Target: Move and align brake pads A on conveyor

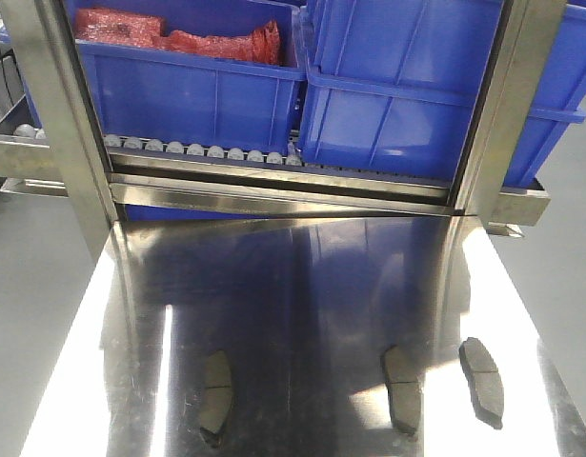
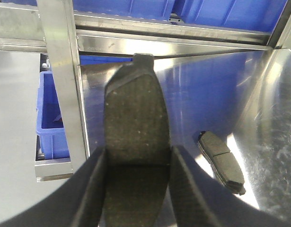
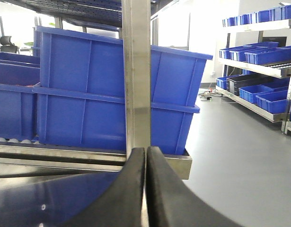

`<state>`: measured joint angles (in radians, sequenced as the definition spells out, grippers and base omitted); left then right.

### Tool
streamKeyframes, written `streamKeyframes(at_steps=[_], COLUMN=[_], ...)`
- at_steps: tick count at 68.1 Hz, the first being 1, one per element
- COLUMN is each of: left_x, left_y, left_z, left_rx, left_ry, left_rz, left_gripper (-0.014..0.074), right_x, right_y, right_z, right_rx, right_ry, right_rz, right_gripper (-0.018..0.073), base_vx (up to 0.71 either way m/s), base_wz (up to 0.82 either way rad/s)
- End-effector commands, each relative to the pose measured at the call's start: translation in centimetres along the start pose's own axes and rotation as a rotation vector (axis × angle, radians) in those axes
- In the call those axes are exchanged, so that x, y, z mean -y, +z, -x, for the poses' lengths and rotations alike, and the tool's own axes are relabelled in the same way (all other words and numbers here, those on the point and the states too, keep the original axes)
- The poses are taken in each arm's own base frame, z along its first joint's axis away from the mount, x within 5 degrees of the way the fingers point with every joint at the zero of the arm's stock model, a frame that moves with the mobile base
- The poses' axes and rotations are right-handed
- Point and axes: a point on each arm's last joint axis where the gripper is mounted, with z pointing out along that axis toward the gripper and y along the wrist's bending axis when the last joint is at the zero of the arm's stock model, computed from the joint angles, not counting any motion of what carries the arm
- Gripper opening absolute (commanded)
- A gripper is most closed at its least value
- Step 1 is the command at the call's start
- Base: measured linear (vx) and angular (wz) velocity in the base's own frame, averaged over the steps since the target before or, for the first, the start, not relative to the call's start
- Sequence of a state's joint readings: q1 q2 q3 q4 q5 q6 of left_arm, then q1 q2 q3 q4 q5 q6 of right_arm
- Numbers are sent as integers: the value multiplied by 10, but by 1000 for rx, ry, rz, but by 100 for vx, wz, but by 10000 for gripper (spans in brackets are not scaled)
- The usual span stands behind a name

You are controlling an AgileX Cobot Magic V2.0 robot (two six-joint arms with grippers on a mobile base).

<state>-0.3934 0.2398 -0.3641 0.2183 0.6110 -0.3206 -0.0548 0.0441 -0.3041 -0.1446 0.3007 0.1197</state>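
Note:
My left gripper (image 2: 138,153) is shut on a brake pad A (image 2: 136,106), a grey-brown pad that points away from me toward the steel rack. Another pad (image 2: 221,161) lies to its right on the shiny steel tabletop (image 2: 197,94). The front view shows three pads on that tabletop: left (image 1: 214,398), middle (image 1: 401,388) and right (image 1: 482,379). Neither gripper shows there, and I cannot tell whether the left pad is the held one. My right gripper (image 3: 146,153) is shut on nothing, facing an upright steel post. The conveyor is in view under the blue bins.
Behind the tabletop (image 1: 302,286) stands a steel rack with upright posts (image 1: 69,124) and a row of small rollers (image 1: 197,150) carrying blue bins (image 1: 197,86). One bin holds red bags (image 1: 178,36). Grey floor lies to either side, with shelving (image 3: 259,71) far right.

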Motion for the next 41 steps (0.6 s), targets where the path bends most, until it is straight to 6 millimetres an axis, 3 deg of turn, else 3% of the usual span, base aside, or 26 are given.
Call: streamKeyframes(at_steps=[1,9,17,41], left_x=[2,2,2,2], left_y=[-4,-4,-4,-4], left_z=[16,16,16,16], left_rx=[105,105,105,105], left_ry=[9,9,9,9], left_rz=[-21,-21,-21,-21], left_gripper=[-6,-6,-6,-6], right_x=[0,-1,-2,-4], right_y=[8,24,42,83], right_z=[25,33,37,28], right_rx=[35,-47,-162,-401], right_ry=[-27,-1,22,43], right_rz=[-3,3,6,6], right_gripper=[-11,0,72,593], base_vx=[0,0,0,0], base_wz=[0,0,0,0])
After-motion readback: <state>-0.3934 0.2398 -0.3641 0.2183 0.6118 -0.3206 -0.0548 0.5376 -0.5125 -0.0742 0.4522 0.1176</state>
